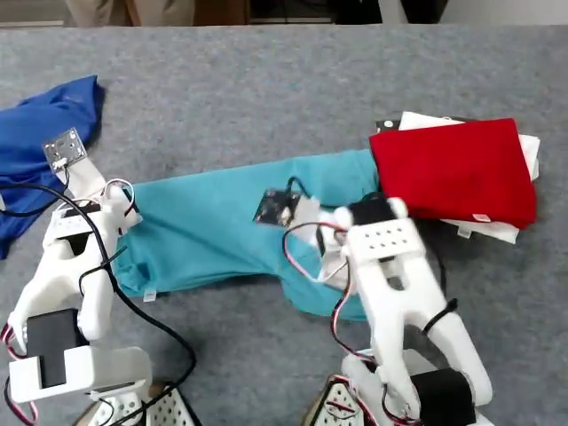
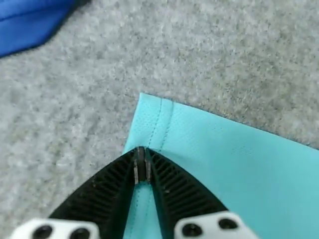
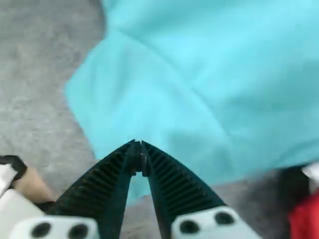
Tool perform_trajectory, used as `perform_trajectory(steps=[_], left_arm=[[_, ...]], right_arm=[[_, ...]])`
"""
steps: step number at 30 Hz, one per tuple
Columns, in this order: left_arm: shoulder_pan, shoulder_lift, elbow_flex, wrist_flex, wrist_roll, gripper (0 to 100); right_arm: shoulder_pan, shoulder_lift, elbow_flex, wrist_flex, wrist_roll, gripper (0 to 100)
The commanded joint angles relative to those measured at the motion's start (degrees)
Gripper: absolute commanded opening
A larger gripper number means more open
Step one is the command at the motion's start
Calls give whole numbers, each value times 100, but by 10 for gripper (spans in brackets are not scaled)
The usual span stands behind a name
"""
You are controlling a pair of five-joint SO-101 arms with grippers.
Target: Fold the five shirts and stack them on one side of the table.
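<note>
From the high view I see the teal shirt (image 1: 213, 232) spread across the middle of the grey table (image 1: 266, 89). A crumpled blue shirt (image 1: 44, 133) lies far left, and a folded red shirt (image 1: 457, 169) sits on a white shirt (image 1: 501, 232) at the right. On the left wrist view my left gripper (image 2: 141, 167) is pinched closed on the teal shirt's hemmed corner. On the right wrist view my right gripper (image 3: 138, 157) has its jaws pressed together over the teal cloth, and I cannot tell whether fabric is caught between them.
</note>
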Motion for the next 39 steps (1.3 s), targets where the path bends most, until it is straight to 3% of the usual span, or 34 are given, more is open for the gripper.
perform_trajectory(steps=[1,7,11,15,27,34,39], left_arm=[[-53,-40,-237,-70,18,20],[-26,-57,-325,123,0,20],[-26,-48,-782,862,0,20],[-53,4,-1046,941,26,20],[-53,664,-1196,457,-53,20],[-53,2044,-3130,1749,-457,19],[-79,2519,-3763,1802,-457,18]], right_arm=[[224,-127,-391,-246,0,3],[312,75,-1130,-1574,-774,5],[338,1165,-2369,-1635,-1160,4],[356,2756,-3714,-1565,-1415,4],[954,6756,-8048,-589,-1785,3],[1007,8321,-10914,404,-1785,3],[804,8980,-12936,1055,-1785,3]])
